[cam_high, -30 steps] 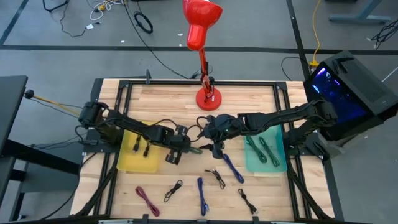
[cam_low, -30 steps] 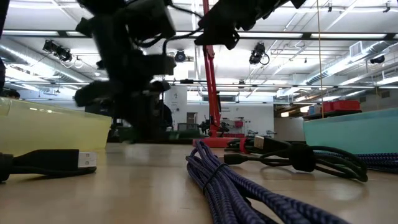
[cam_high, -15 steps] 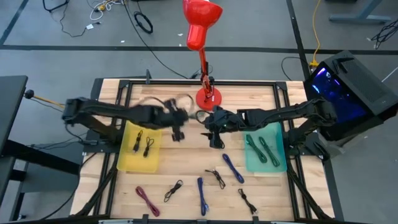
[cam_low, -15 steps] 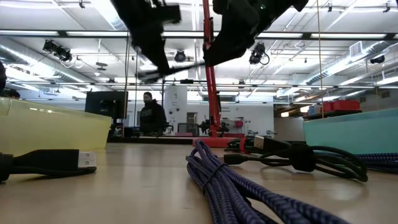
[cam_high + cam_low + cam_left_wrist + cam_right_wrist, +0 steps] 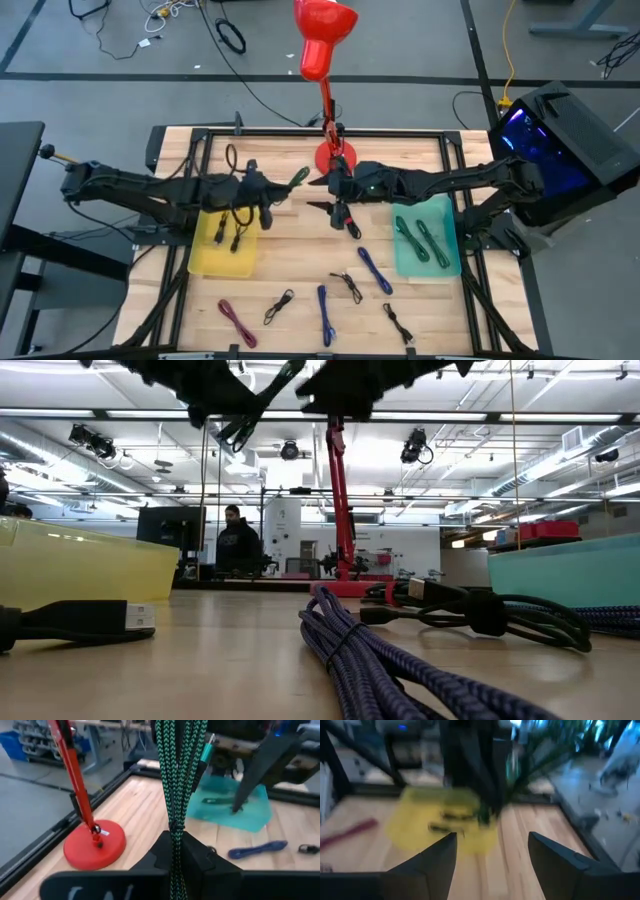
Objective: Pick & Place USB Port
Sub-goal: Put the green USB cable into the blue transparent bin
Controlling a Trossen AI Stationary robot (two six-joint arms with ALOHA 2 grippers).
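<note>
A coiled green braided USB cable (image 5: pixel 298 178) is in my left gripper (image 5: pixel 274 190), shut on it above the table's middle, right of the yellow bin (image 5: pixel 222 262). In the left wrist view the cable (image 5: pixel 175 765) sticks out past the gripper (image 5: pixel 175 847), a teal plug (image 5: pixel 205 752) near its far end. My right gripper (image 5: pixel 334 210) hangs open just to the right, in front of the red lamp base (image 5: pixel 331 158), touching nothing. In the right wrist view its fingers (image 5: pixel 436 865) stand wide apart. My left gripper pinches the green cable bundle between its two fingers near the middle of the bundle (image 5: pixel 174 827). The fingers point roughly level toward the table's right and far side, with the bundle lying along them. The cable (image 5: pixel 262 400) is lifted clear of the table, one end standing out beyond the fingertips.
The yellow bin holds two black cables (image 5: pixel 228 232). A teal bin (image 5: pixel 448 262) on the right holds green cables (image 5: pixel 420 240). Blue (image 5: pixel 372 268), black (image 5: pixel 347 287) and maroon (image 5: pixel 237 322) cables lie on the near half of the table. The lamp post (image 5: pixel 338 500) stands at the far middle.
My left gripper has risen from the tabletop and drawn back toward the table's left and far side, carrying the green cable up clear of the wood. My right gripper has moved a little toward the far edge and stays above the middle.
</note>
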